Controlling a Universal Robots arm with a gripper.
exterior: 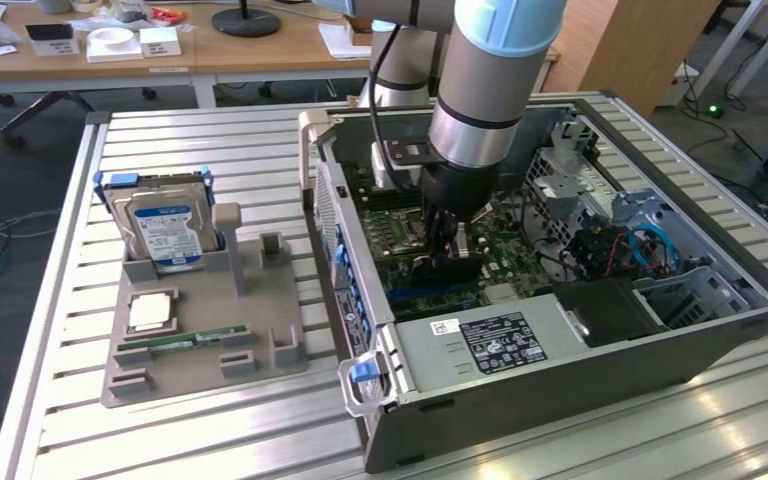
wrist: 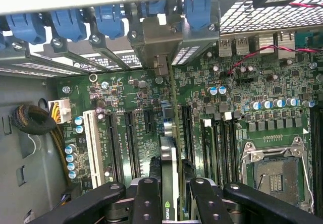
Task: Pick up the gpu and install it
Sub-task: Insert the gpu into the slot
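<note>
One thin dark graphics card, the gpu (wrist: 170,183), seen edge-on with its metal bracket reaching toward the rear slot openings, is pinched between the black fingers (wrist: 146,199) of the gripper (wrist: 171,193) at the end of the grey and pale-blue robot arm (exterior: 484,90). In the exterior view the gripper (exterior: 444,255) is sunk inside the open grey computer case (exterior: 704,340), which lies on its side on the slatted aluminium table (exterior: 224,140), and it hangs low over the green motherboard (wrist: 151,133). The wrist view shows the card's edge running in line with one of the long black expansion slots (wrist: 174,128) in the middle of the board, between a white slot (wrist: 93,143) and the empty silver processor socket (wrist: 275,171). Picking up looks finished, and the step in hand reads as the install itself: the card is at the slot, though whether its connector is already seated or just above I cannot tell. By my judgement the next move calls for a straight, square press along the slot with the bracket (wrist: 161,42) meeting its rear opening beside the blue plastic latches (wrist: 108,17), and no sideways twist. Outside the case, the grey parts tray (exterior: 204,330) holds a silver hard drive with blue-white label (exterior: 164,230) and a narrow green memory stick (exterior: 181,343).
</note>
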